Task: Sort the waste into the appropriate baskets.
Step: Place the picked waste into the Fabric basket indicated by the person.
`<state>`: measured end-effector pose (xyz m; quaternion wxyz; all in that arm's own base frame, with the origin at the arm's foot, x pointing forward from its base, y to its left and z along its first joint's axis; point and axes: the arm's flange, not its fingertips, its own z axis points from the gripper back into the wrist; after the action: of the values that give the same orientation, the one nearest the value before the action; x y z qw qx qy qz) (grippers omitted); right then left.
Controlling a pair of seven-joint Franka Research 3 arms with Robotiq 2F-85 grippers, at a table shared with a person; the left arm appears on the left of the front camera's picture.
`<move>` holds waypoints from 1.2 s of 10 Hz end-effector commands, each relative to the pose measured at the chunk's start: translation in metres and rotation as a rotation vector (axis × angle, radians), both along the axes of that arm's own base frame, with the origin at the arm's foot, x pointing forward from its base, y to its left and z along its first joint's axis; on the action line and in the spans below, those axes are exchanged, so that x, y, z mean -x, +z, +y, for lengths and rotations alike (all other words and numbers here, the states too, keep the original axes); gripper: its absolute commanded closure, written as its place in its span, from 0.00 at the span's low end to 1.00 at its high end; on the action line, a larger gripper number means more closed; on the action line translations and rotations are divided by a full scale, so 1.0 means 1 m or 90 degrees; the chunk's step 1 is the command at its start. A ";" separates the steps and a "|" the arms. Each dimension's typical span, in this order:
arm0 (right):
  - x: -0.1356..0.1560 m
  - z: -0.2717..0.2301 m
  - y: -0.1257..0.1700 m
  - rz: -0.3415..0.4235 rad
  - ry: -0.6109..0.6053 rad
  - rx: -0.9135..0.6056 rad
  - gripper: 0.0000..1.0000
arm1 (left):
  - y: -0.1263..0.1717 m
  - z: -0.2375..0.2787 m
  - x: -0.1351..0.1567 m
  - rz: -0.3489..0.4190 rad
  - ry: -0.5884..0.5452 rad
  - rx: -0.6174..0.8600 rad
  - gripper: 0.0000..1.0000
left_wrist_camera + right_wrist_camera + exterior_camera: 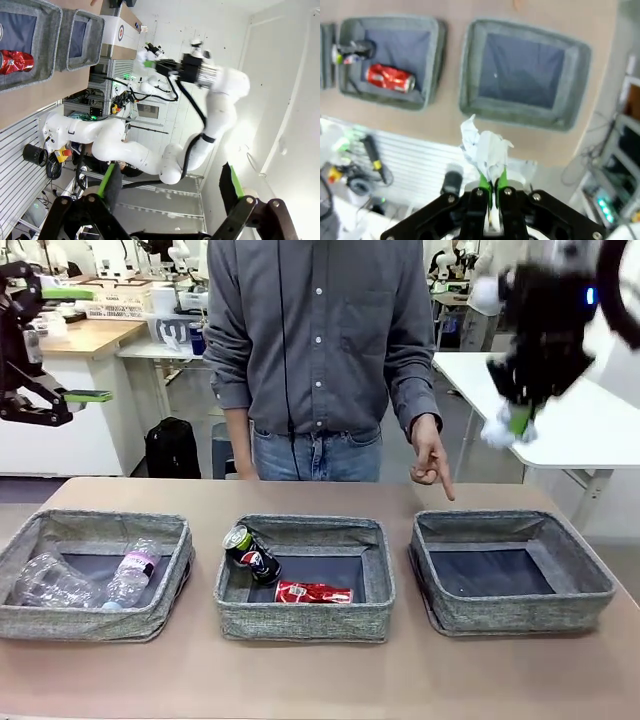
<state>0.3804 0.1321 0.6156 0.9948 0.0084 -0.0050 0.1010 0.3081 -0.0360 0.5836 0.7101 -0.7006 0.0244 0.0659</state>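
Observation:
My right gripper (518,418) hangs high at the right, above the table, shut on the crumpled white-silver paper ball (500,428). From the right wrist, the paper ball (487,149) sticks out beyond the shut right gripper (491,187), above the table's near edge in front of the right basket (520,111). Three grey baskets stand in a row. The left basket (90,625) holds clear plastic bottles (132,572). The middle basket (300,622) holds a dark can with a green top (250,552) and a red can (312,592). The right basket (520,615) holds nothing. My left gripper (78,344) is open, high at far left.
A person stands at the far side, one hand (432,460) pointing down toward the right basket. In the left wrist view the open left gripper (170,185) faces my right arm (210,80) and part of the table edge. A white table (590,420) stands behind at right.

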 end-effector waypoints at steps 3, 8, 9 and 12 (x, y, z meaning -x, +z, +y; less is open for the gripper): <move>0.032 -0.039 -0.161 0.032 -0.062 -0.123 0.96 | 0.002 0.001 0.002 0.001 -0.007 -0.001 0.00; 0.025 -0.044 -0.174 0.013 -0.171 -0.097 0.96 | 0.002 0.001 0.002 0.001 -0.007 -0.001 0.00; 0.024 -0.044 -0.174 0.006 -0.184 -0.100 0.96 | 0.002 0.001 0.002 0.001 -0.007 -0.001 0.00; 0.024 -0.046 -0.174 -0.003 -0.208 -0.113 0.96 | 0.002 0.001 0.002 0.001 -0.007 -0.001 0.00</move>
<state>0.3572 0.0839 0.4457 0.9948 0.0894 -0.0068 -0.0487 0.3080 -0.0361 0.5835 0.7100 -0.7007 0.0248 0.0656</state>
